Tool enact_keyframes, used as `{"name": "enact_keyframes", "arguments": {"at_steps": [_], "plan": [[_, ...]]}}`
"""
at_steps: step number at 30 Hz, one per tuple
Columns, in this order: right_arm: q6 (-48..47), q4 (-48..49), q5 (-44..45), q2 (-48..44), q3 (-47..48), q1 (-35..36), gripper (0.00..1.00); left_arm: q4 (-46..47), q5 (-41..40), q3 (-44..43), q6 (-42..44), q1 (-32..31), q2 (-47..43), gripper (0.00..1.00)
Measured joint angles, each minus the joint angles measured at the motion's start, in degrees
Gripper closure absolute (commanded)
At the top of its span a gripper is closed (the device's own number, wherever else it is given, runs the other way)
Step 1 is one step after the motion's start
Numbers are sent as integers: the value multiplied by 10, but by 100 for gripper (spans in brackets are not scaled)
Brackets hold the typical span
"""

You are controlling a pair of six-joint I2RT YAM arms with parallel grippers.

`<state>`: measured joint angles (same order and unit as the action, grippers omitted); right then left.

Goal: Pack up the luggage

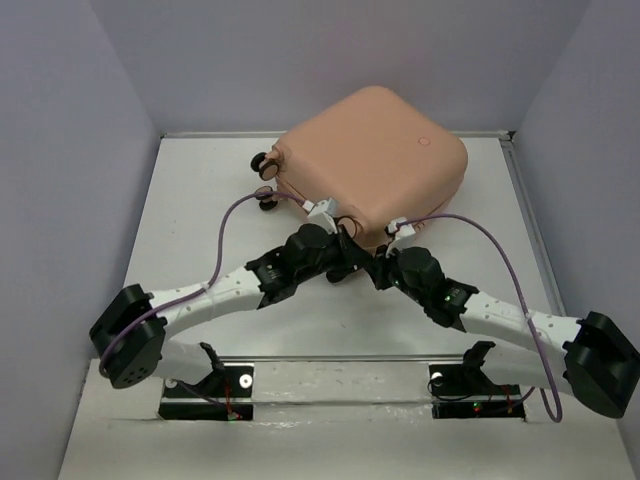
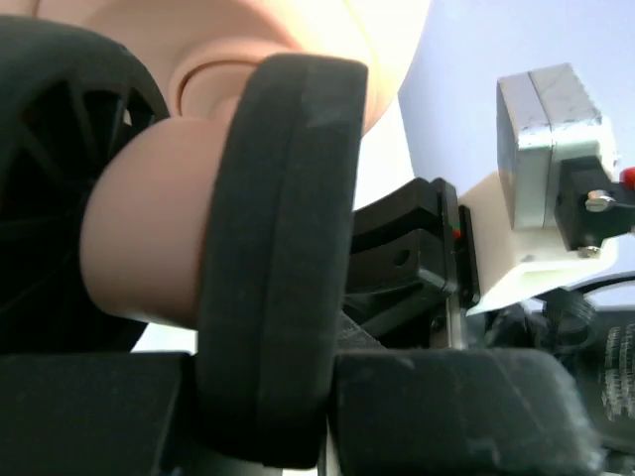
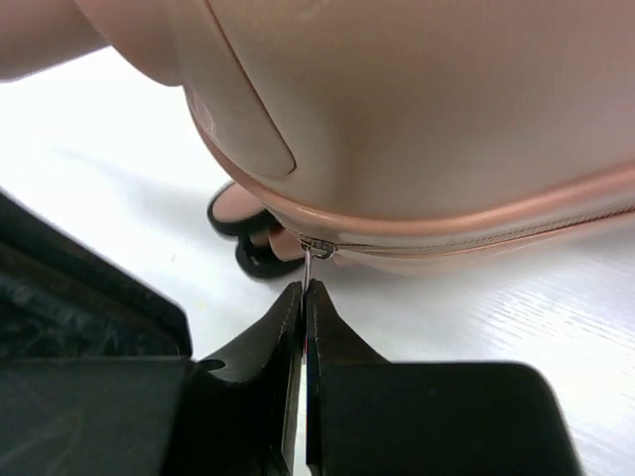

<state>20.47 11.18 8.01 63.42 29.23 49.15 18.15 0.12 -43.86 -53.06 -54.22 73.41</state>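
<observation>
The peach-pink luggage (image 1: pixel 375 160) lies closed on the white table, round dot up; it also shows in the right wrist view (image 3: pixel 427 109). My right gripper (image 3: pixel 304 293) is shut on the thin metal zipper pull (image 3: pixel 309 266), which hangs from the slider on the shell's seam at the near edge. My left gripper (image 2: pixel 268 397) is closed beside a black caster wheel (image 2: pixel 283 228) at the luggage's near corner, with the wheel sitting outside the two fingers. In the top view both grippers, left (image 1: pixel 345 250) and right (image 1: pixel 385 262), meet at the near edge of the luggage. The lining is hidden.
Two more caster wheels (image 1: pixel 266 180) stick out at the luggage's left end. Another wheel pair (image 3: pixel 248 243) sits under the shell just left of the zipper slider. The right arm's wrist camera (image 2: pixel 556 169) is close to my left gripper. Grey walls surround the table (image 1: pixel 200 260).
</observation>
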Motion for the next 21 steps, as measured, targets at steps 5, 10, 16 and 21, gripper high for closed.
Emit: {"name": "enact_keyframes", "arguments": {"at_steps": [5, 10, 16, 21], "plan": [[75, 127, 67, 28, -53, -11, 93, -70, 33, -91, 46, -9, 76, 94], [128, 250, 79, 99, -64, 9, 93, -124, 27, -99, 91, -2, 61, 30], [137, 243, 83, 63, -78, 19, 93, -249, 27, -193, 177, 57, -29, 14], [136, 203, 68, 14, -96, 20, 93, -257, 15, -259, 255, 259, -83, 18]]}}
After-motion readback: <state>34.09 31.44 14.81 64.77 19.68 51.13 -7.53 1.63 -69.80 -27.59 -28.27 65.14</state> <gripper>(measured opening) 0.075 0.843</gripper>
